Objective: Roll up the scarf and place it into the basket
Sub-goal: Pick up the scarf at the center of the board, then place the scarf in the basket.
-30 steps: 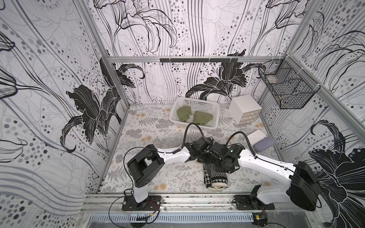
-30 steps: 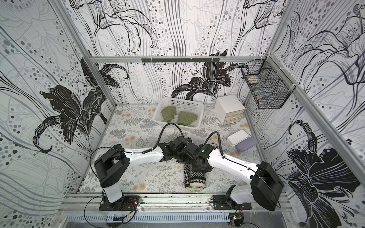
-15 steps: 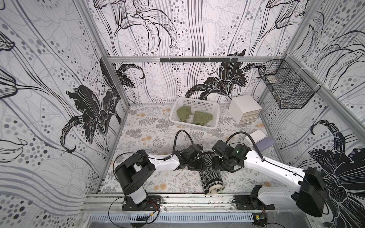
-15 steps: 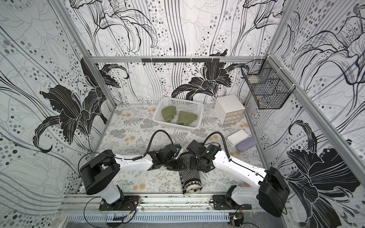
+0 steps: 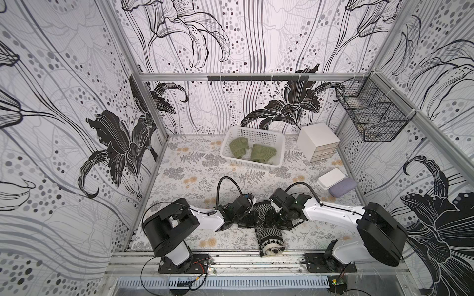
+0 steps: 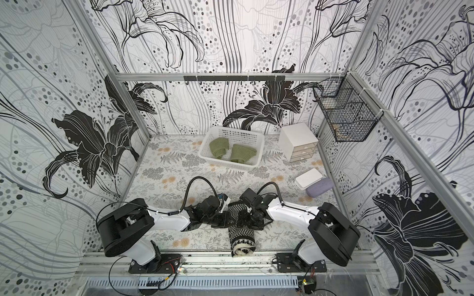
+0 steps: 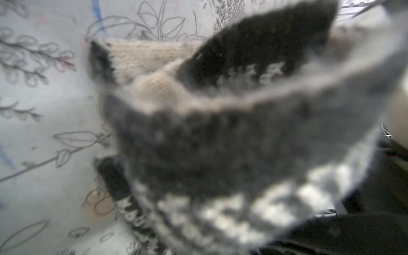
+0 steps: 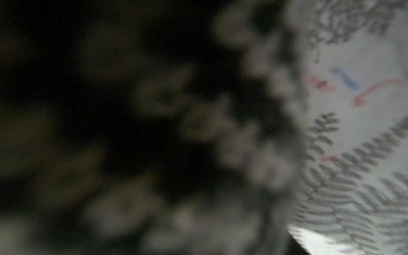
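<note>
The scarf [image 5: 269, 234] [image 6: 242, 234] is a black-and-white knitted roll lying near the table's front edge, its cream end facing the front rail. My left gripper [image 5: 252, 221] [image 6: 223, 220] is shut and presses against the roll's left side. My right gripper [image 5: 275, 221] [image 6: 250, 220] sits against the right side, its jaws hidden by the fabric. Blurred scarf [image 7: 220, 143] [image 8: 154, 110] fills both wrist views. The white perforated basket [image 5: 259, 133] [image 6: 237, 133] stands at the back and holds two green rolls [image 5: 238, 147].
A white drawer box [image 5: 318, 139] stands right of the basket. A black wire basket [image 5: 372, 115] hangs on the right wall. A flat white box [image 5: 331, 178] and a purple case [image 5: 342, 187] lie at the right. The metal rail [image 5: 230, 258] borders the front.
Both grippers have drawn back toward the front, now flanking the roll. The roll lies more exposed and reaches the front rail. The right jaws have come open from shut.
</note>
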Controlling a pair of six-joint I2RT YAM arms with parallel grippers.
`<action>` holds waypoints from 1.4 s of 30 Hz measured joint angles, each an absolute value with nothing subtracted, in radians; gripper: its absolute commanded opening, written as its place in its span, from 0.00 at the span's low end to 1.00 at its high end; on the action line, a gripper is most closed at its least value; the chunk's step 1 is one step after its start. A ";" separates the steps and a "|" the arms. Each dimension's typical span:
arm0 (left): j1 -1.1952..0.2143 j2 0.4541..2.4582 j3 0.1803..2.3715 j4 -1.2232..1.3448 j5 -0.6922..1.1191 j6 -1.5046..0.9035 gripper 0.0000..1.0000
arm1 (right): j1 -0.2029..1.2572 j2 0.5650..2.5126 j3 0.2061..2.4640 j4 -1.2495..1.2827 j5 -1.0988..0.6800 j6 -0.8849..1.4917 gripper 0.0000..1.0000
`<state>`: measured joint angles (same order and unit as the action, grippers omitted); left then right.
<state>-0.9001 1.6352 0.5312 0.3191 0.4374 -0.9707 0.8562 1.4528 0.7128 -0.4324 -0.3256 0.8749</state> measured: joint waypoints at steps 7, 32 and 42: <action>-0.874 1.648 0.550 0.322 0.471 -0.958 0.69 | 0.860 1.491 0.738 -0.409 -0.376 0.860 0.00; -0.416 1.193 0.878 -0.413 0.303 -0.636 0.99 | 0.499 2.395 2.622 -0.874 -0.530 0.445 0.00; -0.393 1.250 0.878 -0.413 0.336 -0.617 0.99 | 0.402 2.752 2.732 -0.785 -0.474 0.609 0.00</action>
<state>-0.3935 1.2495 0.8776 -0.4133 0.3355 -0.6174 0.4015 2.7522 2.7319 -0.7853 -0.4736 0.6094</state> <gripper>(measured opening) 0.992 0.156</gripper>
